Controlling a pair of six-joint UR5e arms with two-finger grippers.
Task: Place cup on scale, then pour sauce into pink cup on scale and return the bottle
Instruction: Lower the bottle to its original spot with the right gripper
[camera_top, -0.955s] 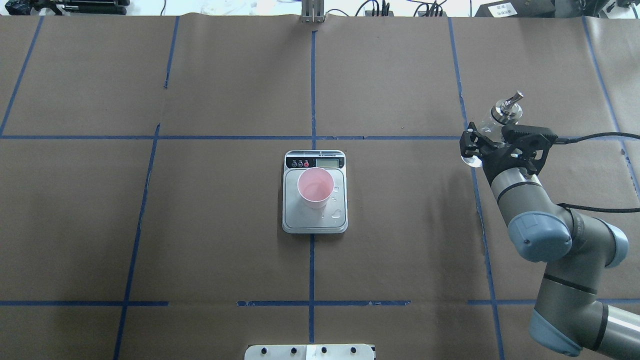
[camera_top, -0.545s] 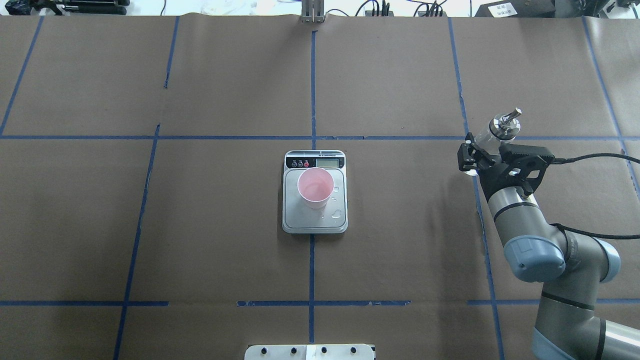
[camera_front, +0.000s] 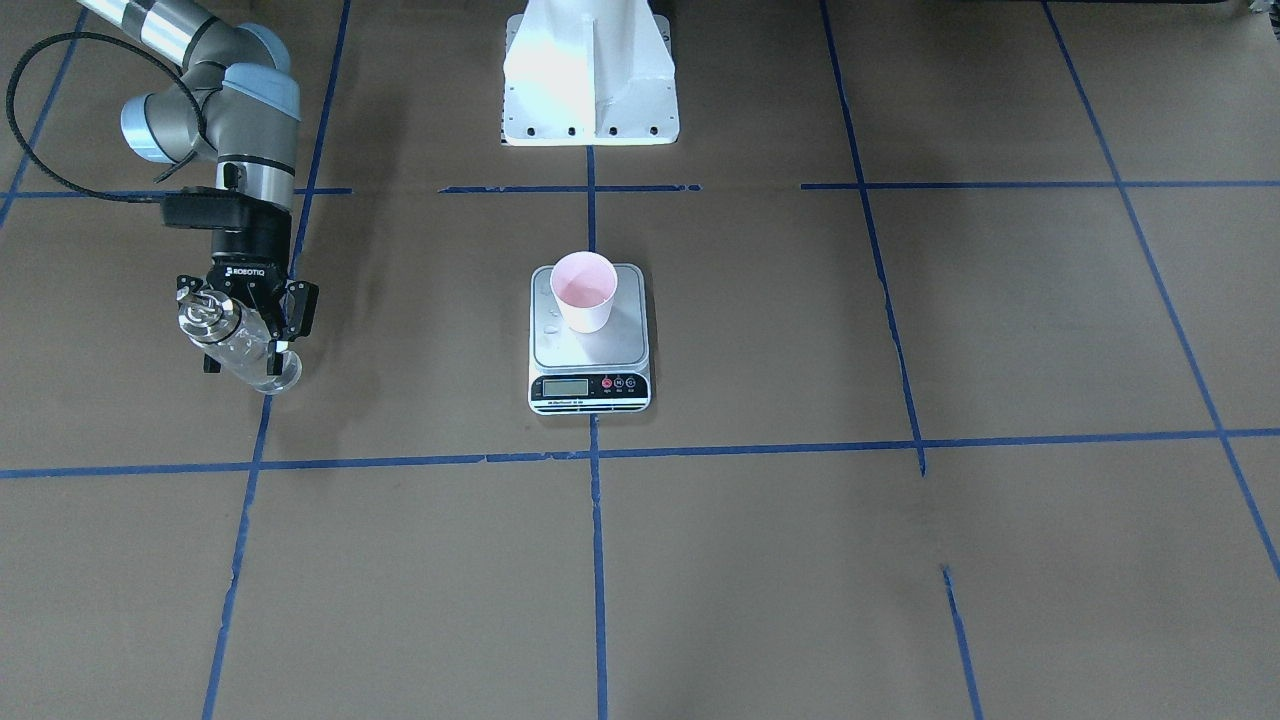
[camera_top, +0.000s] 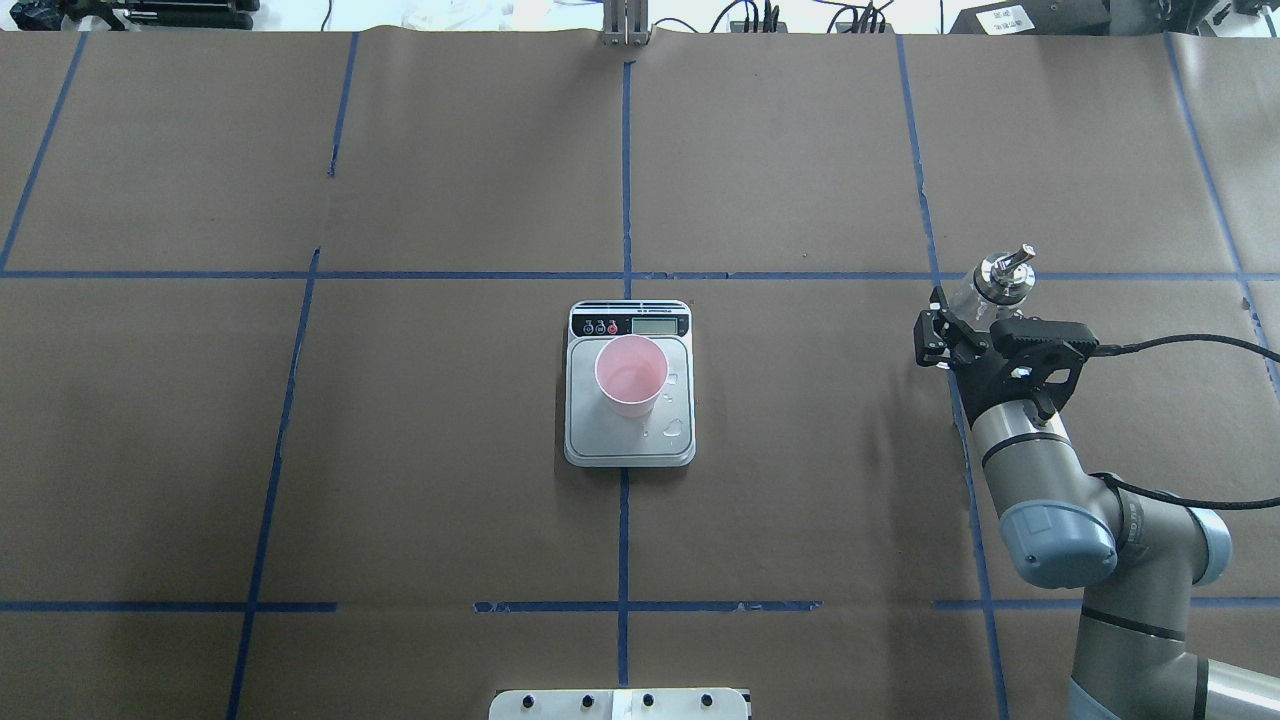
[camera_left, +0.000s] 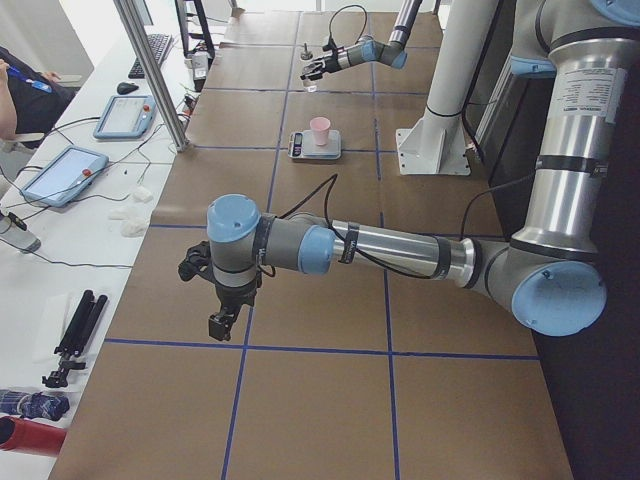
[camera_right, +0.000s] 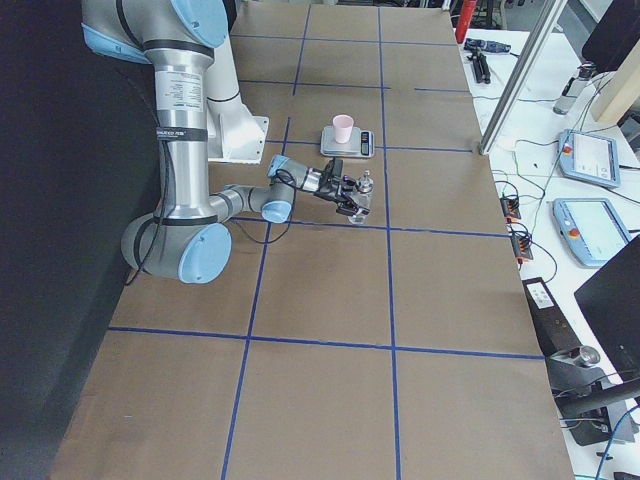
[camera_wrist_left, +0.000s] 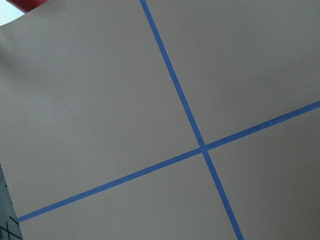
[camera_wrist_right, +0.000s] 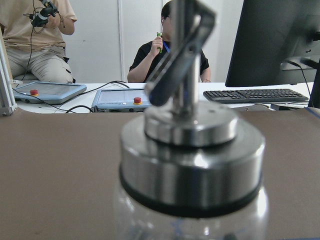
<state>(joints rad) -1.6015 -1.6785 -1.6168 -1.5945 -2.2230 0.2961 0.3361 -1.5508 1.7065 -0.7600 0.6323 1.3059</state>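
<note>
Right tool (camera_front: 247, 345) clasps the bottle (camera_front: 262, 368) around its glass body.

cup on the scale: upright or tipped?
Upright. The cup stands on the scale platform with its round open mouth facing up in the overhead and front-facing views.

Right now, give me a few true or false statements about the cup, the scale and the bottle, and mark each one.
1. The pink paper cup stands upright on the scale. True.
2. The right hand grips the glass bottle. True.
3. The bottle is tipped over the cup. False: it is held well off to the side of the scale, apart from the cup.
4. The scale's platform is dry. False: clear droplets lie on it beside the cup.
</note>
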